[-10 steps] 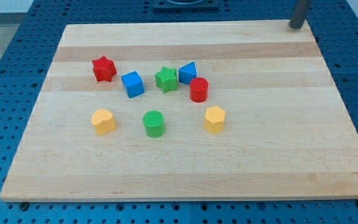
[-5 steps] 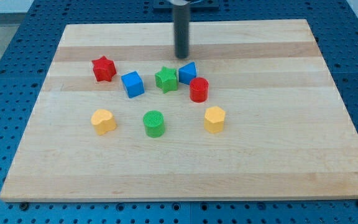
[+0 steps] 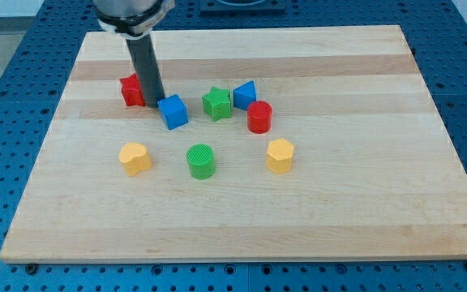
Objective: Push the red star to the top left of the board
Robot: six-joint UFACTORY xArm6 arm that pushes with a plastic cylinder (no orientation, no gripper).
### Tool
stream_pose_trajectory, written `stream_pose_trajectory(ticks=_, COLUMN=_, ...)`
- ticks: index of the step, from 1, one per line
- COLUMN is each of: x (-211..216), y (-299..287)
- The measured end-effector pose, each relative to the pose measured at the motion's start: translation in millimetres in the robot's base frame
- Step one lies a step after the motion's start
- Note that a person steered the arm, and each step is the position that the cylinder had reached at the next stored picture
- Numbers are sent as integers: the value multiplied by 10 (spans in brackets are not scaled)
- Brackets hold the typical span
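The red star [image 3: 130,89] lies on the wooden board [image 3: 242,211] at the view's upper left, partly hidden behind my rod. My tip [image 3: 153,105] rests on the board just right of the red star and just left of the blue cube [image 3: 173,111], between the two. I cannot tell whether it touches either block.
A green star [image 3: 216,104], a blue triangular block [image 3: 245,95] and a red cylinder [image 3: 259,117] cluster right of the blue cube. Lower down lie a yellow block [image 3: 134,158], a green cylinder [image 3: 201,161] and a yellow hexagonal block [image 3: 280,155].
My rod has swept from the board's top right corner leftwards and down, to between the red star and the blue cube. No block has visibly moved.
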State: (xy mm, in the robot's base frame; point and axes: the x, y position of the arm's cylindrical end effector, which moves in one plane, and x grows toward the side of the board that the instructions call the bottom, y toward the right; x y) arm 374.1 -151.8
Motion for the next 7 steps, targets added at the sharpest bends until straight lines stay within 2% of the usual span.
stream_pose_trajectory(ticks=4, x=-1, y=-561)
stream_pose_trajectory(ticks=7, x=-369, y=-561)
